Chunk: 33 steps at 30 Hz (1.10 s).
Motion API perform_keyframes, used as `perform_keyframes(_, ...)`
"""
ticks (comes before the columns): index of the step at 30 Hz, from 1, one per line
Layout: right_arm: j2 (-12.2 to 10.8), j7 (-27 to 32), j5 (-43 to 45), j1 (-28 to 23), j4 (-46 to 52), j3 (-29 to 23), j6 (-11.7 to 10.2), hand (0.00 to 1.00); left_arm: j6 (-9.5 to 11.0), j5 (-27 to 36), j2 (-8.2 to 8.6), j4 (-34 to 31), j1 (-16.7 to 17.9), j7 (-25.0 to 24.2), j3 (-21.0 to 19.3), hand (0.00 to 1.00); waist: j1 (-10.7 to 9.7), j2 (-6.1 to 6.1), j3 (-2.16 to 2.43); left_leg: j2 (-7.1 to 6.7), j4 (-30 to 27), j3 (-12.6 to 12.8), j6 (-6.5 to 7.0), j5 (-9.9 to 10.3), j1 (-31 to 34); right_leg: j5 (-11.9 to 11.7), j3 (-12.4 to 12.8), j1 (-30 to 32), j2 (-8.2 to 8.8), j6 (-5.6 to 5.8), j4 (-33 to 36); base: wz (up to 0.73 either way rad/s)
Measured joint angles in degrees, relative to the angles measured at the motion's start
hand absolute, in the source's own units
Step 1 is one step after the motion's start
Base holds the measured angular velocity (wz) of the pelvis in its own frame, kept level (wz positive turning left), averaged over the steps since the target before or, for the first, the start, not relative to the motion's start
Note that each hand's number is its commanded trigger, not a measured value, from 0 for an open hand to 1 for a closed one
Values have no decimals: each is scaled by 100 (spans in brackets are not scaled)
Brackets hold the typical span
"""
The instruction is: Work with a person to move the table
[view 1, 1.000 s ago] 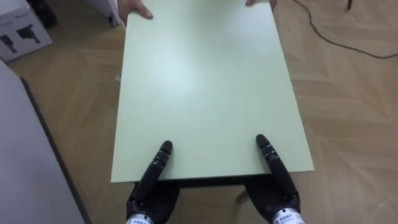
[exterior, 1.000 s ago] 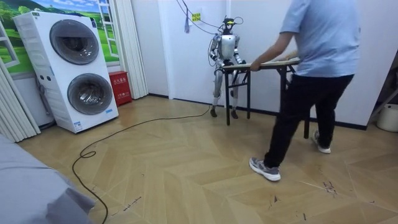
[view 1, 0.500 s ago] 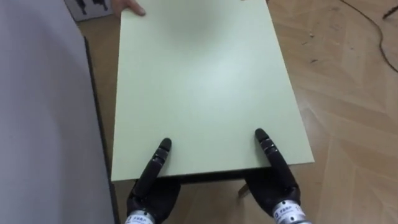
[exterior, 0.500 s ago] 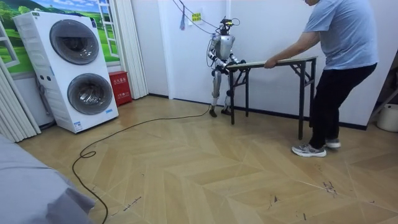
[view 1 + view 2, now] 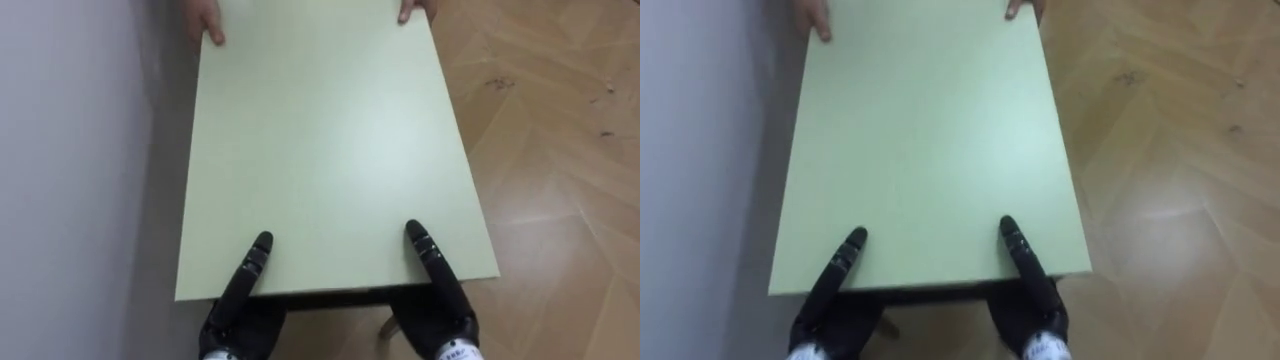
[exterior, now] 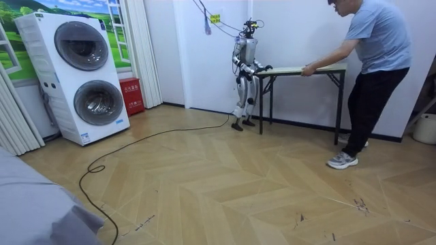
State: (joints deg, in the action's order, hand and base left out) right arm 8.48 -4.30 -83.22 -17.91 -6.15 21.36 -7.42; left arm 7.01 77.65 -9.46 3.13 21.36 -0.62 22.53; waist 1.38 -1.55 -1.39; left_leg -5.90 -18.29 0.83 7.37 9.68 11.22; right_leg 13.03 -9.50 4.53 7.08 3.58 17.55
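Down at the bottom of the eye views, the left hand (image 5: 240,318) and the right hand (image 5: 440,315) are both glossy black. They're slim and segmented, with tiny pale flecks along the top and a white printed band at each wrist. Over in the room view the robot is a slight figure, with a silver-grey torso and limbs, dark joints, and a small dark head with a bit of kit on top. Thin lines run up from its shoulders, and a black cable snakes off across the floor. The person (image 6: 373,61) wears a light blue short-sleeved shirt (image 6: 378,34), black trousers (image 6: 368,95) and pale grey trainers (image 6: 340,160).
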Motion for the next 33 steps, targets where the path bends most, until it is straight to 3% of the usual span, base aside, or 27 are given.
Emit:
perform_keyframes(2, -19, 23, 0, -14, 0, 1, -1, 100, 0, -22, -2, 21, -19, 0, -1, 100, -2, 13, -6, -15, 26, -118, 1, 0, -69, -26, 9, -69, -16, 10, -67, 29)
perform_keyframes(7, -43, 85, -2, -2, 1, -2, -7, 100, -9, -112, 44, 43, -57, 60, -38, 100, 31, 111, -26, -96, 146, -261, 0, 0, -201, -33, 319, -306, -34, 13, -375, 17)
perform_keyframes(12, -42, 102, 2, 6, 0, -3, -8, 100, -46, -194, 127, 43, -58, 119, -92, 100, 39, 167, -61, -96, 227, -295, 0, 0, -278, -33, 326, -370, -41, 13, -402, 4)
perform_keyframes(19, -83, 101, 9, 1, -5, -7, -11, 100, -50, -366, 188, 55, -89, 183, -156, 100, -27, 187, -73, -99, 299, -301, 0, 0, -340, -33, 326, -405, -45, 14, -380, 5)
perform_keyframes(21, -91, 101, 9, -4, -12, -5, -4, 100, -49, -378, 181, 103, -122, 182, -162, 100, -26, 187, -74, -101, 301, -405, 0, 0, -368, -24, 352, -412, -58, 25, -407, 2)
perform_keyframes(22, -104, 101, 7, -6, -20, -14, -3, 100, -42, -406, 185, 139, -159, 181, -162, 100, -23, 184, -75, -102, 303, -535, -1, 1, -384, -17, 491, -408, -127, 30, -526, 4)
perform_keyframes(23, -113, 101, 7, -7, -21, -21, -3, 100, -40, -413, 188, 160, -184, 181, -162, 100, -21, 182, -77, -102, 304, -596, -1, 1, -388, -20, 542, -380, -170, 26, -629, 5)
perform_keyframes(24, -117, 101, 7, -7, -22, -25, -4, 100, -37, -417, 189, 215, -235, 170, -160, 100, -10, 179, -78, -103, 306, -600, -3, 2, -405, -105, 657, -248, -228, -96, -837, 8)
perform_keyframes(25, -109, 101, 7, -17, -32, -36, -8, 100, -39, -417, 212, 277, -266, 163, -148, 100, -20, 141, -89, -92, 311, -597, -6, 2, -443, -173, 623, -232, -249, -180, -812, 9)
perform_keyframes(28, -127, 101, 3, -28, -118, -16, -15, 100, -31, -424, 232, 481, -290, 18, -162, 100, -34, 129, -88, -10, 590, -168, -9, 2, -704, -218, 624, -433, -318, -195, -773, 4)
perform_keyframes(30, -166, 72, 3, -38, -162, -27, -13, 100, -22, -539, 241, 558, -317, -35, -164, 100, -108, 130, -87, 8, 627, -16, -9, 2, -750, -218, 623, -482, -318, -194, -771, 24)
perform_keyframes(31, -192, 44, 4, -80, -186, -68, -11, 74, -33, -579, 262, 605, -334, -44, -159, 88, -114, 130, -79, 9, 654, 43, -9, 2, -794, -219, 624, -487, -313, -193, -767, 24)
perform_keyframes(32, -197, 43, 6, -101, -186, -98, -4, 17, -39, -593, 269, 627, -335, -45, -149, 58, -115, 129, -65, 8, 667, 53, -9, 2, -805, -219, 621, -495, -310, -192, -764, 13)
perform_keyframes(33, -213, 36, 16, -130, -195, -153, 11, 0, -46, -611, 282, 660, -356, -47, -121, 29, -115, 125, -62, 2, 670, 53, -9, 2, -828, -225, 622, -521, -307, -187, -767, 6)
